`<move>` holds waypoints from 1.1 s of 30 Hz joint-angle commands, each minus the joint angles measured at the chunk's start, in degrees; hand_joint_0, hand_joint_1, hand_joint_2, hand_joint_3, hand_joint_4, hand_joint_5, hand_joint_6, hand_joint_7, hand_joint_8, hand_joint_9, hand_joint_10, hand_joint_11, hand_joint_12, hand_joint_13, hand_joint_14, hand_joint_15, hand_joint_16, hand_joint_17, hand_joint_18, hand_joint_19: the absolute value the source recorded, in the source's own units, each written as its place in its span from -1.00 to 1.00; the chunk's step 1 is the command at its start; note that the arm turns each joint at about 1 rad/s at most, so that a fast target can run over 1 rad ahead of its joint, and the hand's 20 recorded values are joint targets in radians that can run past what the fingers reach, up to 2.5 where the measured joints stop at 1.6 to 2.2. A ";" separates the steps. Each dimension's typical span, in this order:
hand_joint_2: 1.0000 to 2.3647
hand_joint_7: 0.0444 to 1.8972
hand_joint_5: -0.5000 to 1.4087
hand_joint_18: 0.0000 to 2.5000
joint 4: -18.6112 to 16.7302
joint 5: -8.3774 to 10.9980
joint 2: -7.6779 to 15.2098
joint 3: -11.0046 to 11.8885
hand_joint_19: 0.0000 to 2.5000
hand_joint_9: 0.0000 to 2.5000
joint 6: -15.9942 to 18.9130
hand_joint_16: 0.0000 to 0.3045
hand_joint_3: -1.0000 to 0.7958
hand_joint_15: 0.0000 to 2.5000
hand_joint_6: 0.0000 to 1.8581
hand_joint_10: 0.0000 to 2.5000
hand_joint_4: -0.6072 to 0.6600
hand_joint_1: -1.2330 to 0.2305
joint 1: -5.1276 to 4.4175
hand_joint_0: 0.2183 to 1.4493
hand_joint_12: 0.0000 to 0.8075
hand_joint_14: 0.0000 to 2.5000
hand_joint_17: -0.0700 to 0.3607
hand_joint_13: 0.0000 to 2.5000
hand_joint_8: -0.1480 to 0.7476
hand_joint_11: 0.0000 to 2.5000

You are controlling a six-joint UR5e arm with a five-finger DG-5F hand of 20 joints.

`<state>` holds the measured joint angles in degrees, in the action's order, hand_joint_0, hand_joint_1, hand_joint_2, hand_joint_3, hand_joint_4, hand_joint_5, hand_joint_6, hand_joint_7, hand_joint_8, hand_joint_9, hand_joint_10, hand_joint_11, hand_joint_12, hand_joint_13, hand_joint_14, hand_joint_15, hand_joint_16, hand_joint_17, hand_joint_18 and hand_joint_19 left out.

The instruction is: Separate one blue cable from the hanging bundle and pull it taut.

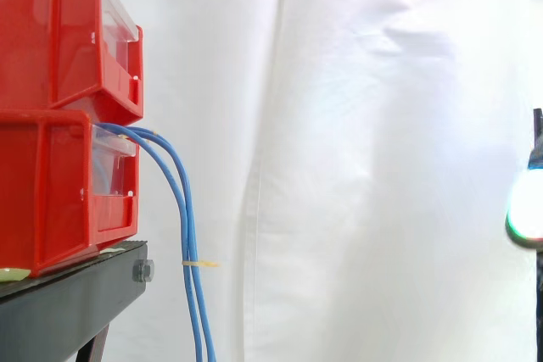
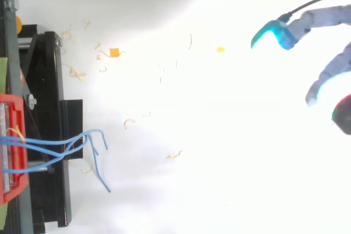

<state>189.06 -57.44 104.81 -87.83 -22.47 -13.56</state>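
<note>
risk check. hand (image 2: 310, 22) is well apart from the blue cables (image 1: 187, 235), off at the right side. its fingers are spread and loosely bent with nothing in them, so it is released. the cables come out of the lower red bin (image 1: 51, 184) on the black stand (image 1: 68, 303) and hang close together in front of the curtain (image 1: 365, 125). a yellow tie (image 1: 197, 264) sits across them partway down. from above the strands fan out past the stand edge with loose ends curling apart.

separation not begun, i judge. main risks:
- my pads are thick and the strands run almost touching, so i could pinch two instead of one.
- the tie looks like it binds them, so pulling one below it may drag the rest along.
- coming in sideways i may just shove the bundle and set it swinging, then close on air.
- the cable is thin and smooth, so it could slide out of a weak pinch.
- pulling too hard could tug the bin forward off the stand, and the upper bin (image 1: 51, 31) rides on it.

safer to aim where the strands spread most.
</note>
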 commanded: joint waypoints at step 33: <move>-1.00 -0.45 -0.70 -0.30 -12.93 -0.48 21.40 19.10 -0.78 -0.25 -14.54 -0.65 -0.44 -0.62 -0.46 -0.99 0.20 0.39 3.63 -0.86 -0.01 -0.99 -0.13 -0.29 0.07 -0.74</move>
<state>175.72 -57.09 125.09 -69.90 -37.82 -9.89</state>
